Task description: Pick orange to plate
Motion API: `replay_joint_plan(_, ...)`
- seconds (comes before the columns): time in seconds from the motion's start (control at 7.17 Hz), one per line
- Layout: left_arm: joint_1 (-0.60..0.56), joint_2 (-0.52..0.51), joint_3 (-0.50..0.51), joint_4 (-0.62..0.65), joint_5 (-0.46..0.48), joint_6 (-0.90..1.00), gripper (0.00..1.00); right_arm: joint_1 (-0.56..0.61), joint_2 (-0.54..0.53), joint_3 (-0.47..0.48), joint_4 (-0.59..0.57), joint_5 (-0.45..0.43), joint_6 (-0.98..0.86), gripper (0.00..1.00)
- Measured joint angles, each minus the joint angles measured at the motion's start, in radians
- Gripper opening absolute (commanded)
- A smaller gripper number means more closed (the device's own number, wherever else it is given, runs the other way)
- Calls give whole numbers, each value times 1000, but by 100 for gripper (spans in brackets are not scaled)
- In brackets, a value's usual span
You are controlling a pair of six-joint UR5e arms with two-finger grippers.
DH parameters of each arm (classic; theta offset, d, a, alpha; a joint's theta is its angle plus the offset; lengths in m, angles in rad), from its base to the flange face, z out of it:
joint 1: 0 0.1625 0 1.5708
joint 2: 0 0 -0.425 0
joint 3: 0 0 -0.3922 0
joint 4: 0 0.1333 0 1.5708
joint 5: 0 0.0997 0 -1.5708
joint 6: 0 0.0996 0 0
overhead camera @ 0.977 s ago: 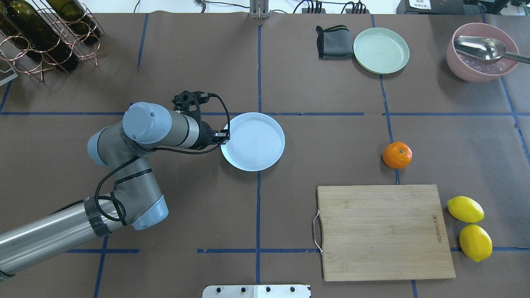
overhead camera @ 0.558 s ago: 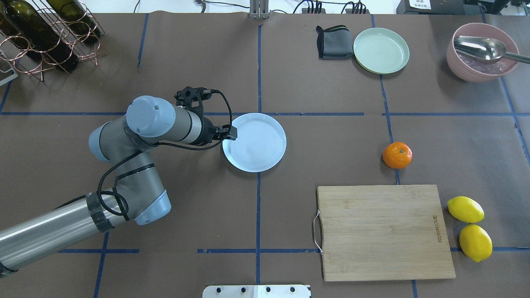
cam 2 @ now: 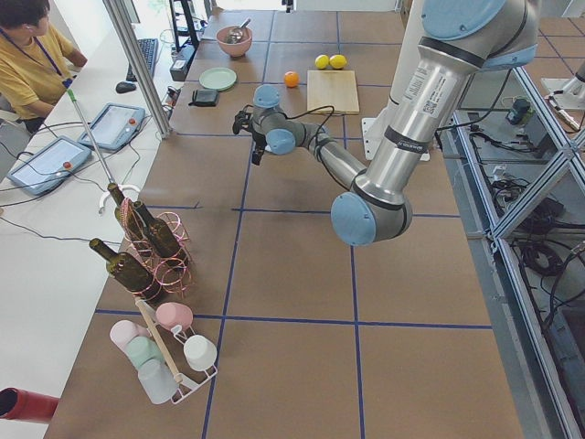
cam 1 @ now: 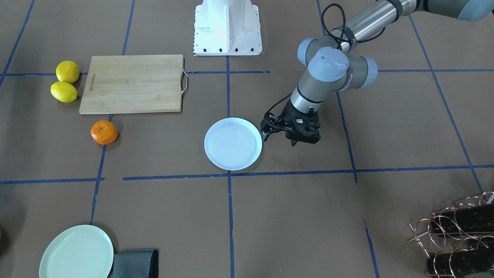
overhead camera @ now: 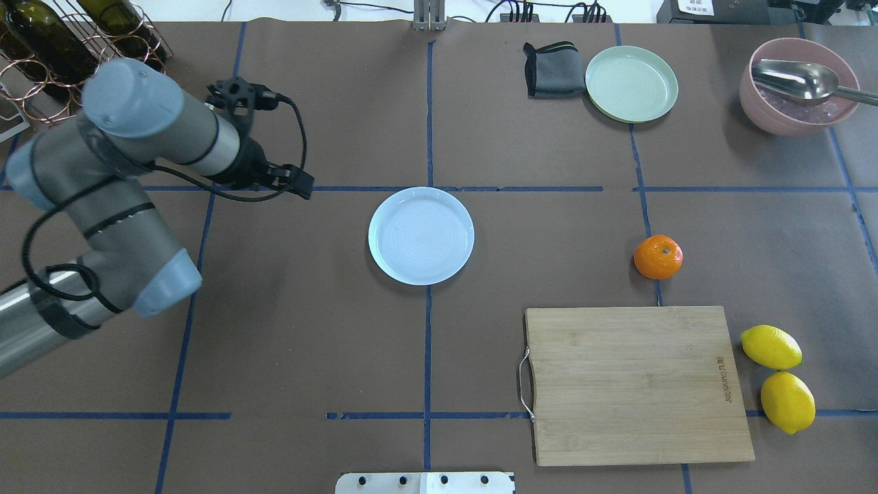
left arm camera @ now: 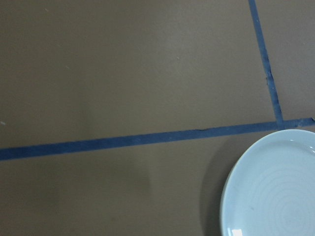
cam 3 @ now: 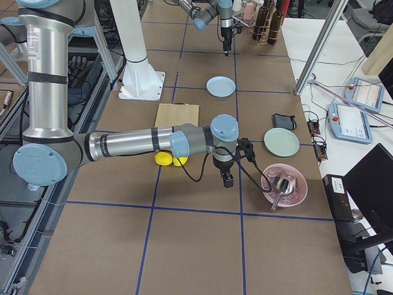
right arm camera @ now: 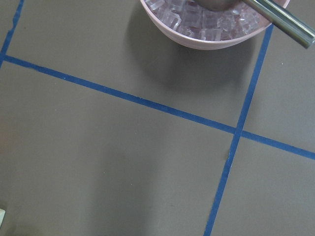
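1 orange (overhead camera: 658,257) outside plate (overhead camera: 420,235), ice (right arm camera: 172,17) in bowl (overhead camera: 761,116)

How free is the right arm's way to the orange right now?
Probably yes. The orange sits alone on bare table, apart from the cutting board and lemons, with nothing over it. The right pincer hangs by the pink bowl at that same end.

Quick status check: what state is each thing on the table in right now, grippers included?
orange: on the table, untouched, off the plate.
plate: flat on the table, empty.
left gripper: holds nothing, apart from the plate; open or shut unclear.
right gripper: near the pink bowl; open or shut unclear.
pink bowl: holds clear cubes and a spoon.
mint-green plate: empty.
cutting board: bare.
grey cloth: folded.
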State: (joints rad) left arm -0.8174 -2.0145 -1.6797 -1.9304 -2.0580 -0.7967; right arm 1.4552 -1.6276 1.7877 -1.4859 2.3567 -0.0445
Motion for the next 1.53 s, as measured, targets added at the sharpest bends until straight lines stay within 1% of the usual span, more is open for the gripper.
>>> replay_joint_plan(0.14, -92, 67, -33, 37, -45, 172, 100, -6, 18, 0, -1, 0, 26, 100)
replay_joint_plan(0.42, -308, 210, -42, 62, -167, 497, 100, -35, 62, 8, -3, 1, 113, 100)
replay_joint_plan(0.56, -402, 275, -40, 71, -224, 575, 100, -60, 86, 13, -4, 1, 164, 100)
replay_joint_plan(0.7, -482, 341, -38, 88, -281, 611, 100, -92, 111, 16, -4, 0, 223, 100)
replay_joint_plan(0.84, -537, 404, -36, 112, -321, 648, 100, -126, 135, 16, -4, -1, 275, 100)
replay_joint_plan(0.98, -579, 453, -32, 141, -335, 713, 100, -154, 155, 17, -3, -2, 317, 100)
replay_joint_plan(1.12, -628, 477, -29, 206, -338, 796, 100, -173, 168, 18, -2, -3, 344, 100)
replay_joint_plan(1.4, -721, 485, -25, 350, -313, 963, 100, -185, 175, 23, -1, -2, 359, 100)
replay_joint_plan(1.53, -748, 487, -23, 385, -299, 999, 100, -186, 176, 30, -1, -2, 360, 100)
